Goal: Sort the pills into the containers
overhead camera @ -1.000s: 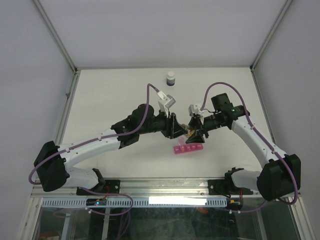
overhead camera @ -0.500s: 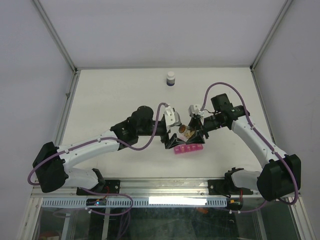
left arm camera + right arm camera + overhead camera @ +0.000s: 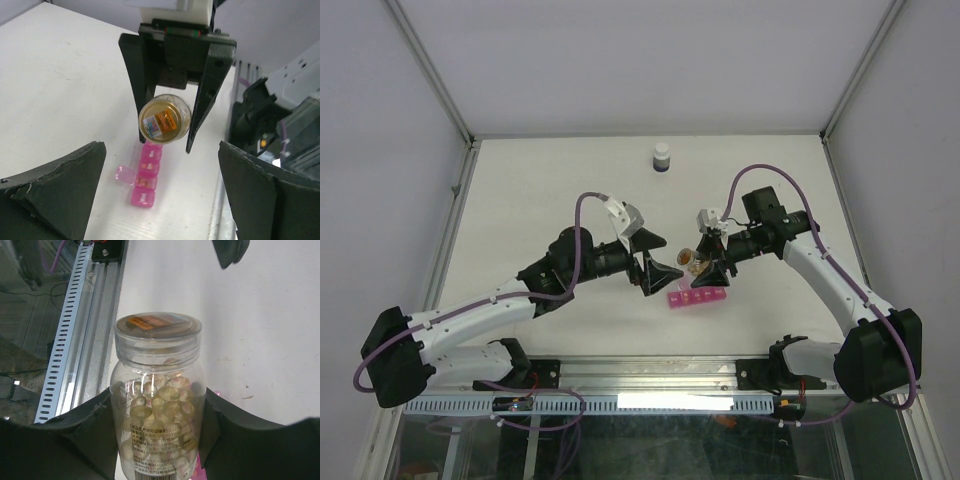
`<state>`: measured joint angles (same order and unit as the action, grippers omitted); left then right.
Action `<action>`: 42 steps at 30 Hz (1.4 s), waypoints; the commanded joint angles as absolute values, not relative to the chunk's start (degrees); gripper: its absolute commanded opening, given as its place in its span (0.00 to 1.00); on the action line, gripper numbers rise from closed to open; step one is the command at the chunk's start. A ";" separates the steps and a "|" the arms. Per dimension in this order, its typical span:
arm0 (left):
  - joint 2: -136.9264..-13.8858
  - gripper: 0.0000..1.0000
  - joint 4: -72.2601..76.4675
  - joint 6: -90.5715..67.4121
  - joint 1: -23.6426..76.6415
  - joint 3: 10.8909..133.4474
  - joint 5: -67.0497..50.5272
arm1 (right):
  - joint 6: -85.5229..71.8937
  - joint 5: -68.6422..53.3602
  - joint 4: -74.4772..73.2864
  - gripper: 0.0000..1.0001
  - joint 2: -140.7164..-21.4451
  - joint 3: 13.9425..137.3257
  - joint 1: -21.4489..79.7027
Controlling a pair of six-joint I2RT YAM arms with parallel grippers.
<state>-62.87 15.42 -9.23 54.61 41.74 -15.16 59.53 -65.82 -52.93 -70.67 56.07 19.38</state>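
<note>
Right gripper [image 3: 157,440] clasps clear bottle [image 3: 157,385] near organiser [image 3: 145,175]; dark bottle [image 3: 662,157] well apart.

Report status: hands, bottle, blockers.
Left hand open, empty. Right hand clamped on pill bottle, lid on, near pink pill organiser. Nothing between them.

The left gripper [image 3: 665,257], which a second ago was closed up tight against the end of the clear bottle [image 3: 694,259] at the centre of the frame, has drawn back toward the left, so bare table [image 3: 550,190] now shows between the two. Its jaws have gone from shut to spread wide. Half a second ago it dipped over the left end of the pink pill organiser [image 3: 697,297] and now sits up and left of it, and the left arm [image 3: 500,300] has folded back, its shoulder deeper in the lower left corner.
</note>
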 commanded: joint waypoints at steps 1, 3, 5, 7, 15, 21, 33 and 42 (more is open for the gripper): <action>-65.46 0.94 19.04 -24.54 54.05 44.40 -12.19 | 59.24 -68.37 -51.33 0.00 -69.90 58.45 19.25; -67.23 0.88 16.04 -26.23 54.05 46.65 -10.89 | 59.28 -68.34 -51.33 0.00 -69.84 58.45 19.29; -68.71 0.83 13.89 -26.66 54.05 48.52 -10.80 | 59.25 -68.34 -51.33 0.00 -69.70 58.51 19.25; -69.79 0.79 13.04 -27.02 54.10 49.43 -11.13 | 59.24 -68.35 -51.33 0.00 -69.65 58.49 19.25; -72.74 0.67 12.42 -27.34 54.18 52.17 -13.58 | 59.33 -68.20 -51.33 0.00 -69.72 58.44 19.25; -74.32 0.62 11.46 -26.71 54.23 53.33 -15.94 | 59.33 -68.19 -51.33 0.00 -69.79 58.44 19.25; -76.26 0.18 10.11 -24.86 54.23 54.91 -20.70 | 59.33 -68.17 -51.24 0.00 -69.70 58.41 19.25; -75.31 0.00 10.05 -21.16 53.89 53.77 -21.01 | 57.50 -67.87 -49.31 0.68 -69.43 57.52 19.27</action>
